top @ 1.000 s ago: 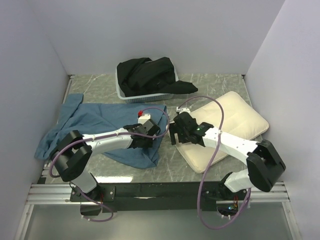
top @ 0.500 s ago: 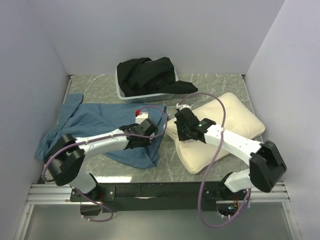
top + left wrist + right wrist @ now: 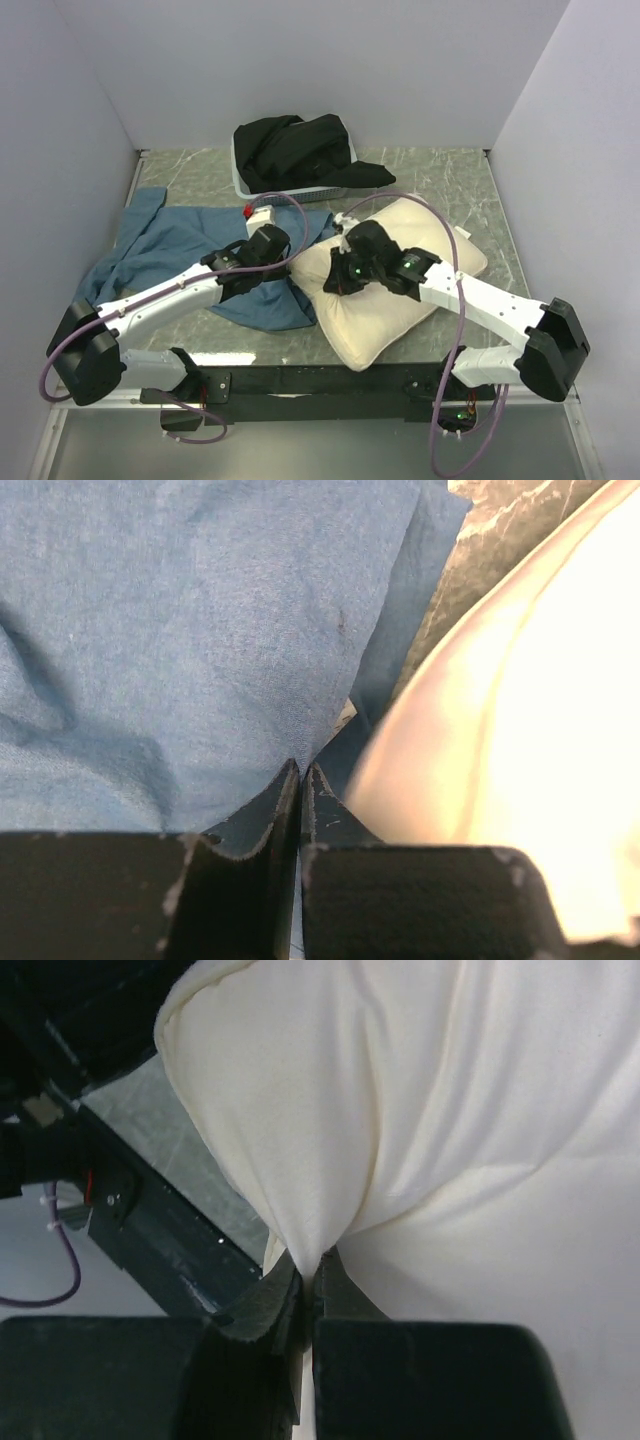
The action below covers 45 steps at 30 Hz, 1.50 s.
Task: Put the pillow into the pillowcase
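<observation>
Pillow (image 3: pixel 385 320) got dragged left in the last second. It had sat well right of the pillowcase (image 3: pixel 170 240); now its near corner met the blue edge. Right gripper (image 3: pixel 312 1265) was clamped on a pinch of cream fabric, left gripper (image 3: pixel 300 770) pinched on pillowcase cloth by that edge. Nothing inserted yet and no opening spread, so I judged it early.

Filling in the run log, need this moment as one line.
left jaws: shut on pillowcase | right jaws: shut on pillow | pillow: outside pillowcase, beside it | insertion: not started
</observation>
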Motion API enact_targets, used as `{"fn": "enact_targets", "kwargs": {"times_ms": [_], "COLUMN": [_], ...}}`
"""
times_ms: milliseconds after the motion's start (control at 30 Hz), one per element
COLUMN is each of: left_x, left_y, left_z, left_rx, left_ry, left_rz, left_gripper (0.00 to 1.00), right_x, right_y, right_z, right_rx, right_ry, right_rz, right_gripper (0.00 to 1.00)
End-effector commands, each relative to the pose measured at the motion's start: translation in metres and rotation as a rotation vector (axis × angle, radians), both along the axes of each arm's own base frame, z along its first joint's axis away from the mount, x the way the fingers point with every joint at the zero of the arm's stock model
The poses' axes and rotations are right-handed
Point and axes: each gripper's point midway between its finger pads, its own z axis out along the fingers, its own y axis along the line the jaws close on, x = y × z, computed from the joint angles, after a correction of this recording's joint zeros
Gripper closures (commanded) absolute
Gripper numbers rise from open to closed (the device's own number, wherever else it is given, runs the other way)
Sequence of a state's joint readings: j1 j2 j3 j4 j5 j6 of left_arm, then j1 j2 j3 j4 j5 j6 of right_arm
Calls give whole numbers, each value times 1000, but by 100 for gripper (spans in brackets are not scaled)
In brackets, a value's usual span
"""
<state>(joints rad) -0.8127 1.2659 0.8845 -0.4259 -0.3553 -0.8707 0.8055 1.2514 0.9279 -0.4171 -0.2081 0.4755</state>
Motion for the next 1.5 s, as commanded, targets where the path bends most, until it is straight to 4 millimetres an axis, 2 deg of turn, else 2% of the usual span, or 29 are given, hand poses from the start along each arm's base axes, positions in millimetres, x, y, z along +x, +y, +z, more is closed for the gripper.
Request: {"fn": "enact_targets", "kwargs": {"times_ms": [0,333,433,533,567,600,633,700,733,800,833,900,933,1167,1200,1333,1467], "left_x": [7,2,-3,-11,-16,-22,-27,-39,-43,-52,-56,-66,-69,-98,-103,-123,-146], "left_y": [-4,4,-1,-7,-14,-16,-20,-26,-26,-25,-24,-26,-26,-32,-32,-35,-29], "left_z": [19,44,50,40,38,31,28,19,16,11,14,15,20,30,32,36,26], "left_rx": [-77,-135,-170,-171,-186,-181,-181,-180,-167,-141,-146,-156,-169,-204,-212,-230,-217], "left_ry": [-35,-90,-98,-68,-54,-41,-34,-2,5,20,15,28,20,58,58,86,152], "left_rz": [42,58,14,-43,-83,-108,-141,-205,-217,-246,-256,-290,-308,-435,-451,-514,-561], "left_gripper": [92,91,91,95,96,96,95,94,94,94,94,94,93,94,94,95,95], "right_x": [-11,-7,0,11,18,23,30,39,47,59,66,84,92,128,138,158,174], "right_y": [32,42,48,59,65,69,75,82,86,89,92,90,93,102,96,90,85], "right_z": [9,-24,-25,-13,2,2,20,26,40,39,48,41,46,37,36,36,42], "right_rx": [120,68,70,87,102,93,104,102,120,118,131,126,153,243,243,331,415], "right_ry": [10,66,72,64,48,48,29,25,12,22,12,38,38,121,106,114,144], "right_rz": [67,86,77,77,81,85,85,89,87,73,66,34,29,-98,-151,-258,-350], "right_gripper": [100,100,100,100,100,100,100,100,100,100,100,100,100,100,100,100,100]}}
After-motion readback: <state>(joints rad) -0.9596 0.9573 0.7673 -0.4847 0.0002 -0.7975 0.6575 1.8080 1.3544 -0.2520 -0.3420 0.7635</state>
